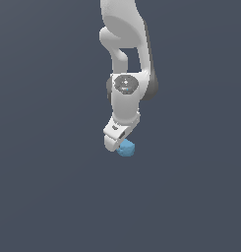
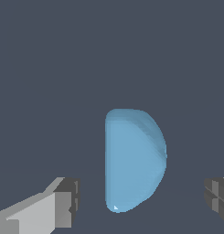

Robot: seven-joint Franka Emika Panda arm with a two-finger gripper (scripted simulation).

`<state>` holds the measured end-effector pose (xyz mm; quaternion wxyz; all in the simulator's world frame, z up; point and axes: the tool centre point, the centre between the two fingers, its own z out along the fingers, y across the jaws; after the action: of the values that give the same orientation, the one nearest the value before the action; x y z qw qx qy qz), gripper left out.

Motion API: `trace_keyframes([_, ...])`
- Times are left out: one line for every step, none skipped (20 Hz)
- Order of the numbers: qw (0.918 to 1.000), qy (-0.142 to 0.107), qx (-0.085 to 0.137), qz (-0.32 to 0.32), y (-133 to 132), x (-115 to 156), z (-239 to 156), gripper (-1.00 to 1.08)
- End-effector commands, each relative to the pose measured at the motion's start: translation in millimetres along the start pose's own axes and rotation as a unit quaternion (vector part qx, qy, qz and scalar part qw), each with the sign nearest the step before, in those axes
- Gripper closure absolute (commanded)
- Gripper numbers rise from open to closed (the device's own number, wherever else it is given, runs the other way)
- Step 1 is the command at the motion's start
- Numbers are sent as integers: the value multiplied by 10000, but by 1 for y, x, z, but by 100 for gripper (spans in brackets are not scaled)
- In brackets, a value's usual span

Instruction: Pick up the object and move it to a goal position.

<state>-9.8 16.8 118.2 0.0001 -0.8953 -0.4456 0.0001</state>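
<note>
Light-blue and matte, the small lumpy rock-like object (image 2: 134, 160) lay between the two grey fingertips (image 2: 67, 201) of the white gripper (image 2: 143, 201), as the wrist view showed them. One fingertip stood clear of its flat side, the other fingertip clear of its rounded side, with dark gap showing on both sides; the jaws were open and touched nothing. The object sat a little nearer the fingertip on its flat side than the other one. Its long axis ran across the line joining the fingertips, so the jaws faced its narrower span, which I judged to suit a squeeze.

In the exterior view the white arm reached down from above and the gripper (image 1: 117, 141) hung low over the plain dark grey bench (image 1: 48, 197), with the blue object (image 1: 126, 148) peeking out just beside its lower end, toward the exterior view's right. No edge or corner of the bench showed, so the object's place on it could not be given more closely. No goal marker was visible in either view.

The coming move, as I judged it, turned on closing evenly across that short span.
</note>
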Motion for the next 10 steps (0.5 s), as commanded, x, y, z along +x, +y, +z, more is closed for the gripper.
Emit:
trace_keyframes([10000,0,0,-1,0,0,0,-92])
trace_keyframes([10000,0,0,-1,0,0,0,-92])
trace_keyframes([10000,0,0,-1,0,0,2,-92])
trace_keyframes([10000,0,0,-1,0,0,3,-92])
trace_keyframes([10000,0,0,-4,0,0,6,-92])
trace_keyframes([10000,0,0,-4,0,0,10,-92])
trace_keyframes([10000,0,0,-8,0,0,14,-92])
trace_keyframes([10000,1,0,-11,-1,0,19,-92])
trace_keyframes([10000,1,0,-14,-1,0,24,-92])
trace_keyframes([10000,1,0,-18,-1,0,30,-92])
